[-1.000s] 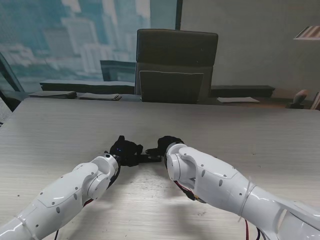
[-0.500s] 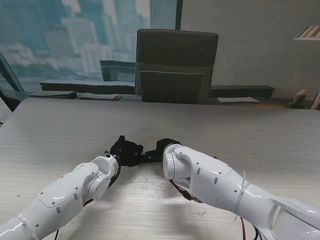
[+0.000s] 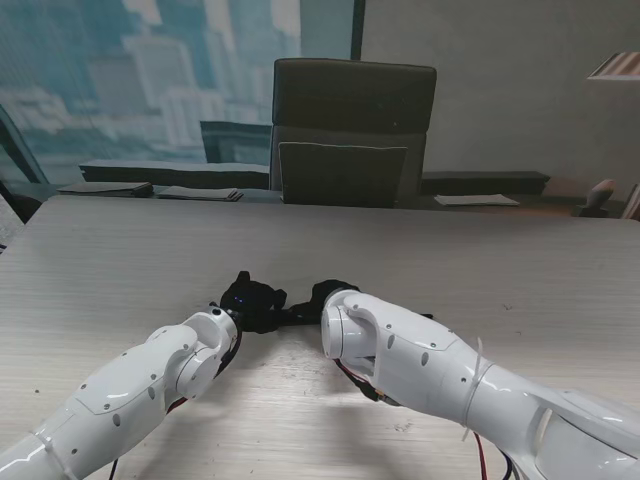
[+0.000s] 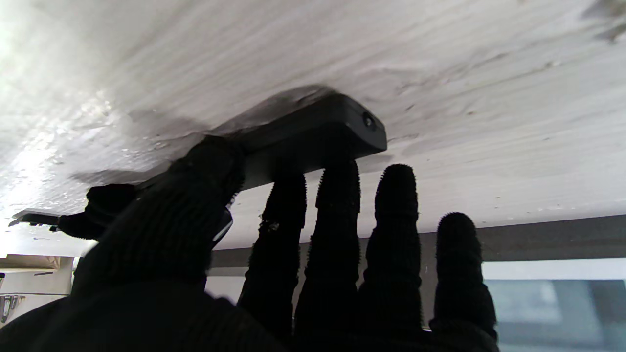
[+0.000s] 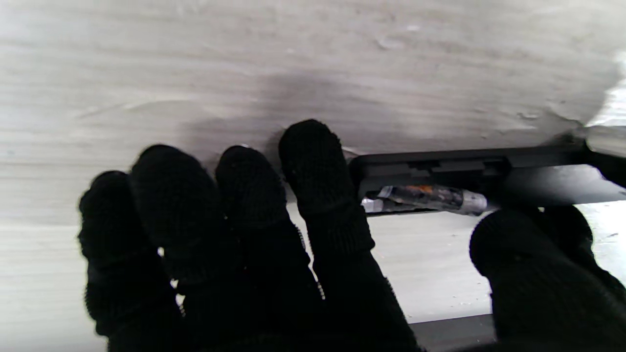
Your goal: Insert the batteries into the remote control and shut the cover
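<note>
The black remote control (image 3: 299,316) lies on the table between my two black-gloved hands. My left hand (image 3: 254,299) is shut on it: in the left wrist view the thumb (image 4: 205,171) and two fingertips (image 4: 337,181) press against the remote's (image 4: 318,127) side. In the right wrist view the remote (image 5: 464,164) shows its open compartment with a battery (image 5: 425,196) lying in it, slightly tilted. My right hand (image 3: 328,290) has its fingers apart. Its index finger (image 5: 313,161) touches the remote's end and its thumb (image 5: 528,249) sits by the battery's other end. The cover lies on the table beyond my right hand.
A dark office chair (image 3: 352,130) stands at the table's far edge (image 3: 300,210). Papers (image 3: 150,190) lie on a desk beyond. My right forearm (image 3: 420,360) crosses the table close to me, with red and black cables (image 3: 365,385) under it.
My right arm has shifted slightly to the left, toward the left hand. The left arm and the remote have stayed still.
</note>
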Action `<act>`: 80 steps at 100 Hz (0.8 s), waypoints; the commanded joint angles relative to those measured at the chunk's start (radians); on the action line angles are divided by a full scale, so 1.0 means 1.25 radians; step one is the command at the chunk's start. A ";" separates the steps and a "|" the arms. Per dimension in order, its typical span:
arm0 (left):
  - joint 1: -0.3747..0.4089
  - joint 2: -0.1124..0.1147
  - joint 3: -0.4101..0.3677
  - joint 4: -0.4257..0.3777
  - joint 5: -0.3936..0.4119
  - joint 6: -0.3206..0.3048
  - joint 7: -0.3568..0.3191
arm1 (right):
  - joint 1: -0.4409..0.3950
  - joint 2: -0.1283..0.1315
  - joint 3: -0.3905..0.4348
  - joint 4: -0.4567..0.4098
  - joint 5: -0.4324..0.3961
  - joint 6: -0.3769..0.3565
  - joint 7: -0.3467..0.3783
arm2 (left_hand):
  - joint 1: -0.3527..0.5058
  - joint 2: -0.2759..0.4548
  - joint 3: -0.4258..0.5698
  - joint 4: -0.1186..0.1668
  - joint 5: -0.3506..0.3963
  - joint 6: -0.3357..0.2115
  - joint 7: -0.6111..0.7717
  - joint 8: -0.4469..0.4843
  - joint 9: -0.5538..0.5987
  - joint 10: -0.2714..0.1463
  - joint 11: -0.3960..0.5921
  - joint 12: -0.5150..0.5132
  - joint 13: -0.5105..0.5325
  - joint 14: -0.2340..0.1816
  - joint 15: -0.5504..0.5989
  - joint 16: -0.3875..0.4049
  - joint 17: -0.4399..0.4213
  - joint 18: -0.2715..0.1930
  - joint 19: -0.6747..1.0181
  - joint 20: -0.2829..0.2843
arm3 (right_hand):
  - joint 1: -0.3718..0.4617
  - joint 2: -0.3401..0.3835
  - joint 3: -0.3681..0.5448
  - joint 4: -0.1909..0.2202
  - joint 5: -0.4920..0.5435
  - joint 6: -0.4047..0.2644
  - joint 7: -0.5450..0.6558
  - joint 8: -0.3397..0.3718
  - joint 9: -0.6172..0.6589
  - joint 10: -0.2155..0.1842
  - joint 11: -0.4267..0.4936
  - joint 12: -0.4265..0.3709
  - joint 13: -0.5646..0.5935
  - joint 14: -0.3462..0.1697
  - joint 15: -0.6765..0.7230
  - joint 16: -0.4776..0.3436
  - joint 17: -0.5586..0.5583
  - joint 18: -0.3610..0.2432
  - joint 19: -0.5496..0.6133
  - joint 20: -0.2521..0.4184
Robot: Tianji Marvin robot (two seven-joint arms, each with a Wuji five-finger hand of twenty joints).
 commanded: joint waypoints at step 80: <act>0.018 -0.002 0.010 0.014 -0.004 -0.004 -0.029 | 0.010 -0.035 -0.017 0.054 0.034 0.022 0.010 | 0.043 0.053 0.027 0.038 0.069 -0.099 0.062 0.025 0.034 -0.080 -0.043 -0.042 0.008 0.015 0.011 0.006 -0.001 0.007 0.020 0.012 | 0.043 -0.063 0.055 0.025 0.008 0.004 -0.013 -0.007 0.010 0.057 -0.006 0.003 0.019 0.026 -0.009 -0.016 0.008 0.040 0.026 0.009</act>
